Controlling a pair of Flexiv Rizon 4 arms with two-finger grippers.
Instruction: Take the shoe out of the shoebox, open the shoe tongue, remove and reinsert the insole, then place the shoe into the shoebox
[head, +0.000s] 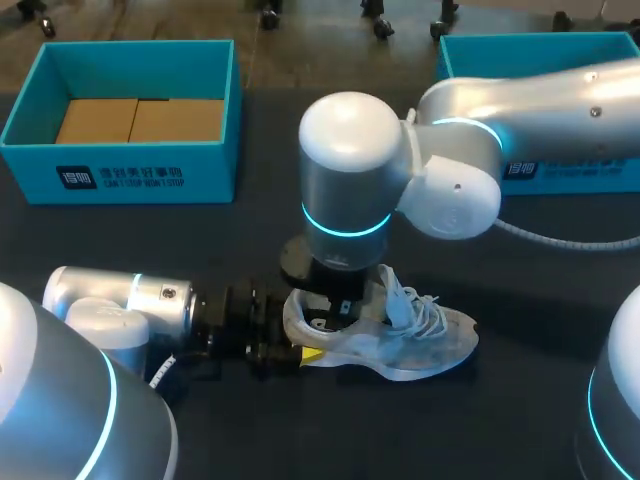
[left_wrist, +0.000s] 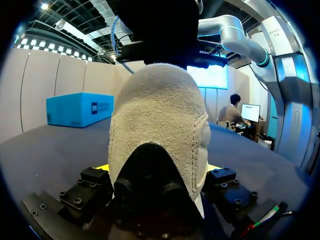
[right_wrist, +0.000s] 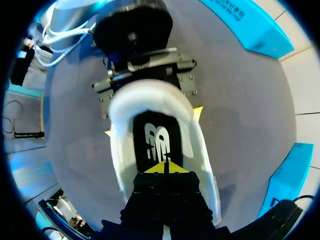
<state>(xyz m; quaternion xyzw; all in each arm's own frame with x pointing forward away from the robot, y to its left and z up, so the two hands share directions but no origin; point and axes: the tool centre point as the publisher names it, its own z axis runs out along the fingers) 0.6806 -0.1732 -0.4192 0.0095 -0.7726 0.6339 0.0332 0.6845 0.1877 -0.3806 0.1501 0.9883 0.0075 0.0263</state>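
Dark table (head: 120, 250): left gripper (head: 308, 345) clamps the heel of a white sneaker (head: 420, 345); right gripper (right_wrist: 165, 167), fingers together, reaches inside it. Blue shoebox (head: 130, 175) far left.

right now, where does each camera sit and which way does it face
Head view: above and behind, looking down on the table; left gripper at the shoe heel, right gripper in its opening.
Left wrist view: low, facing the heel its gripper clamps.
Right wrist view: over the shoe, looking down at the insole; its own tips shut.
Both wrist views share the heel.
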